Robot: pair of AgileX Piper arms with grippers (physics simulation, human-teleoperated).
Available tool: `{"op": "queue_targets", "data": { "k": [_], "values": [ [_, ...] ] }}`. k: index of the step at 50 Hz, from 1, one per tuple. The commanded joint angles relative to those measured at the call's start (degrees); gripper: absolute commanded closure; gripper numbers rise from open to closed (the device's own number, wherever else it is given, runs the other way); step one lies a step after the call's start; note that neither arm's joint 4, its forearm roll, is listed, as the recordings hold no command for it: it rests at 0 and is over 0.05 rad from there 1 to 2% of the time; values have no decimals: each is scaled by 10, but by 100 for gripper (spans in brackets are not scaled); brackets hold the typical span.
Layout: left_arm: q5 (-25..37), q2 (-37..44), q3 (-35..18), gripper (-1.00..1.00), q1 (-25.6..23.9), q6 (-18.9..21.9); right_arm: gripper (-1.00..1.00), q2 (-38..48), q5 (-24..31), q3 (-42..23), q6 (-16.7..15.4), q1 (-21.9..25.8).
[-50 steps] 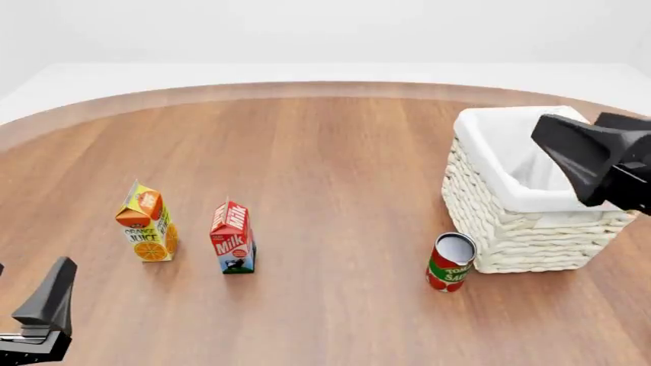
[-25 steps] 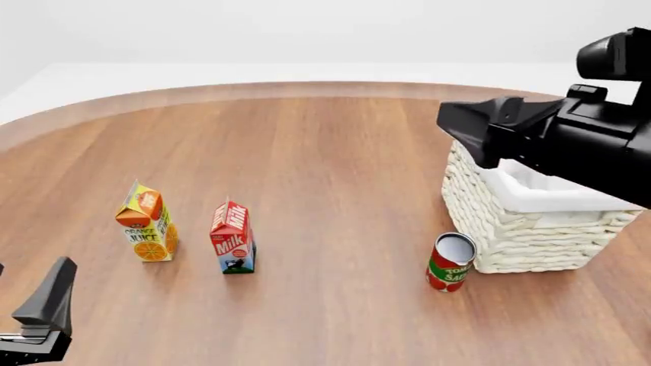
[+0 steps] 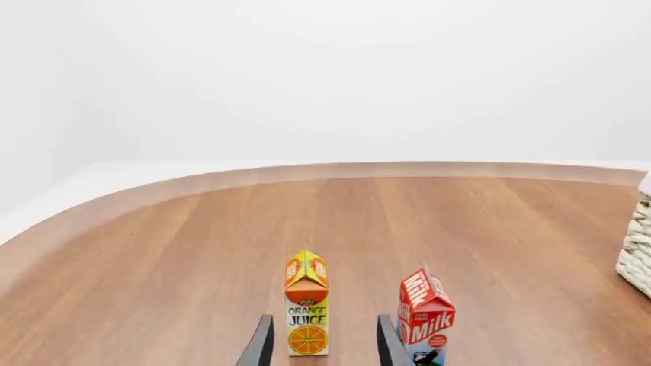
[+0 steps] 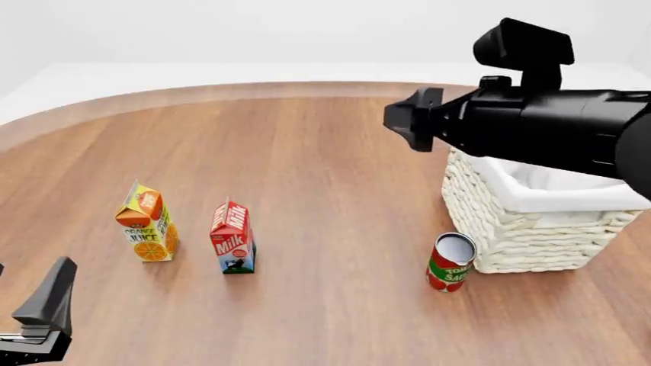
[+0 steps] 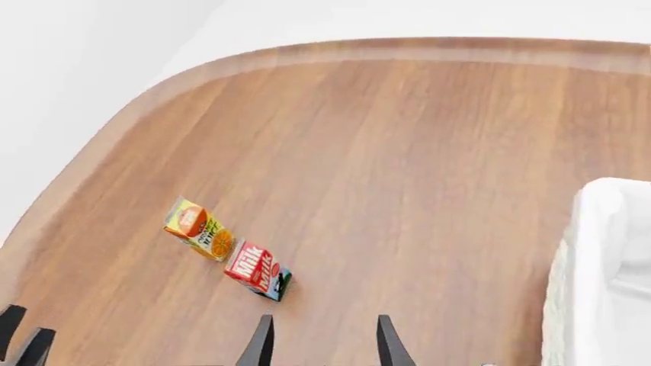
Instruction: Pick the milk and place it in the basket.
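Observation:
The milk point(image 4: 233, 238), a small red gable-top carton with a blue-white base, stands upright on the wooden table, left of middle. It also shows in the left wrist view point(image 3: 425, 316) and the right wrist view point(image 5: 258, 271). The basket point(image 4: 508, 229), cream-white wicker with a white lining, stands at the right; its rim shows in the right wrist view point(image 5: 600, 252). My right gripper point(image 4: 405, 120) is open and empty, high above the table by the basket's far left corner, pointing left. My left gripper point(image 4: 33, 268) is open and empty at the near left, in front of the cartons.
An orange-yellow juice carton point(image 4: 148, 223) stands just left of the milk, in line with my left fingers point(image 3: 386, 343). A red tomato sauce can point(image 4: 450, 262) stands against the basket's near left corner. The table's curved far edge point(image 4: 305, 88) runs across the back.
My right arm has swung left from over the basket and now stretches past the basket's left side, gripper pointing left. The left arm, cartons, can and basket have not moved.

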Motion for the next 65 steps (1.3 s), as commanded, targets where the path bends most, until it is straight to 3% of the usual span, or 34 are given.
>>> {"op": "queue_targets", "data": {
  "k": [1,37,65],
  "values": [
    [0,0,0,-100,0,0,-100,46,22,-36,31,1],
    [0,0,0,-100,0,0,-100,176,33,-91,120,36],
    [0,0,0,-100,0,0,-100,255,39,-163,156,68]
  ]
}}
